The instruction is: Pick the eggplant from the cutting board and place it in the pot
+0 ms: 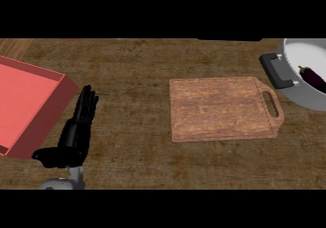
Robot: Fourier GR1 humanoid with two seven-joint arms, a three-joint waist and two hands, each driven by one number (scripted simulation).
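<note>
The wooden counter [126, 58] fills the view, dark and grainy. At its left edge sits a red box [24, 104], tilted, cut off by the frame. The cutting board [222, 109] lies in the middle, bare, its handle slot toward the right. At the upper right stands the grey pot [310, 95], with a black handle, partly out of frame; the eggplant [315, 76] lies inside it. The left hand [77, 129] rests beside the box, fingers straight and together, holding nothing.

Purple eggplant [315, 76] — grey pot [309, 100], brown cutting board [218, 109], red tray [24, 100]
</note>
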